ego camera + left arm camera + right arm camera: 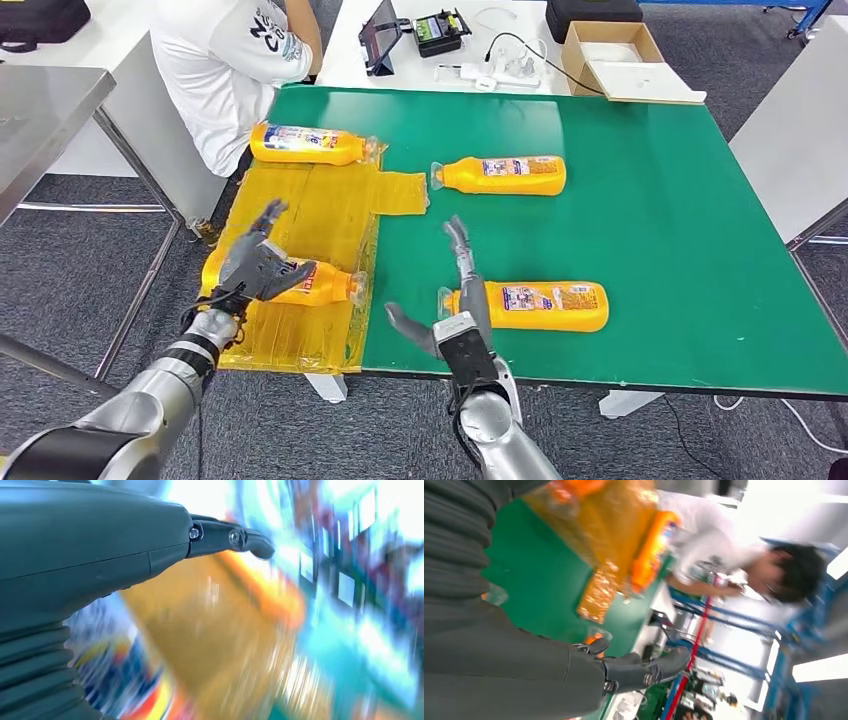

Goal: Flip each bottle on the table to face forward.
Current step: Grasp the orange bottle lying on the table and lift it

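The right hand (pixel 624 672) enters as a grey ribbed cover with dark fingers (pixel 664 665) stretched out and apart, holding nothing. Beyond it lies the green table (pixel 539 590) with a crinkled yellow sheet (pixel 609 535) on it. An orange bottle (pixel 649 550) lies at the sheet's edge. A person in a white shirt (pixel 709 540) sits beside the table.

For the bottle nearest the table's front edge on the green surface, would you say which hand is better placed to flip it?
Right hand: open beside that bottle's cap end; the left hand is open above another bottle.
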Robot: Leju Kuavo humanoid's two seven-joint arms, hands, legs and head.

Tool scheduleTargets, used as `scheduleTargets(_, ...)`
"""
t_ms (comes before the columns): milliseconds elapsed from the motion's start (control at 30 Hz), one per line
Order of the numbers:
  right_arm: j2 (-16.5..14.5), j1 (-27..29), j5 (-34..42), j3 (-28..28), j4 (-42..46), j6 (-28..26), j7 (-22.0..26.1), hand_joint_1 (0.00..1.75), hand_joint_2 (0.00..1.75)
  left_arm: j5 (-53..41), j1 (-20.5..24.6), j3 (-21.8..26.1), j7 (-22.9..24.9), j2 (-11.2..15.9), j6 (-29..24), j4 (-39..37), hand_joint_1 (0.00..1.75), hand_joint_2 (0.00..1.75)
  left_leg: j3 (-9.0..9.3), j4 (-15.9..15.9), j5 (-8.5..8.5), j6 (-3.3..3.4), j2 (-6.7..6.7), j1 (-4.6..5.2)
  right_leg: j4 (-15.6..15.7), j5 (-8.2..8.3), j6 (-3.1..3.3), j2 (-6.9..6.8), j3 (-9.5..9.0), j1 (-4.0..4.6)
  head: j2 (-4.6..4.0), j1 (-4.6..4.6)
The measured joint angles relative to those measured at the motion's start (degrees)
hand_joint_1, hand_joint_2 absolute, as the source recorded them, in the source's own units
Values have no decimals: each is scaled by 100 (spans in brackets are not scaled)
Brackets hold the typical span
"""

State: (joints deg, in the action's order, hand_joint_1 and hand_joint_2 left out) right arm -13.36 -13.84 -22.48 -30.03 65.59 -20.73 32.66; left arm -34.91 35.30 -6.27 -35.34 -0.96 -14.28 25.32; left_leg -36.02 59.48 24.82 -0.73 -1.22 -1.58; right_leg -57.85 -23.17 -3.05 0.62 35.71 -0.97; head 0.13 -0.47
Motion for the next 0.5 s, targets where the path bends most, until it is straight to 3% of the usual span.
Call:
scheduleTargets(67,57,-70,-421,-20,-155,8,-301,0,175,337,-216,289,-177,-216,-698,346,0,175,-4,1,0,1,-2,1,1,0,-1,-1,1,-1,0,-2)
scheduleTargets(167,206,-162,-860,-18,-270,42,-671,0,175,898,-588,614,-279,-480,-1090,1071,0,175,-10,1,3,2,0,3,3,0,-1,1,6,-2,0,-1)
scheduleTargets(333,526,-270,-1464,14,-318,124,-1152,0,175,1675,-1192,827,-283,-749,-1035,2299,0,175,-23,1,4,2,2,2,5,0,-1,1,22,-1,0,-4)
scheduleTargets(500,1060,-350,-1884,218,-155,338,-1543,0,175,2146,-1864,839,-285,-870,-905,3416,0,175,-29,1,4,2,0,2,5,-1,-2,1,25,-1,0,-2)
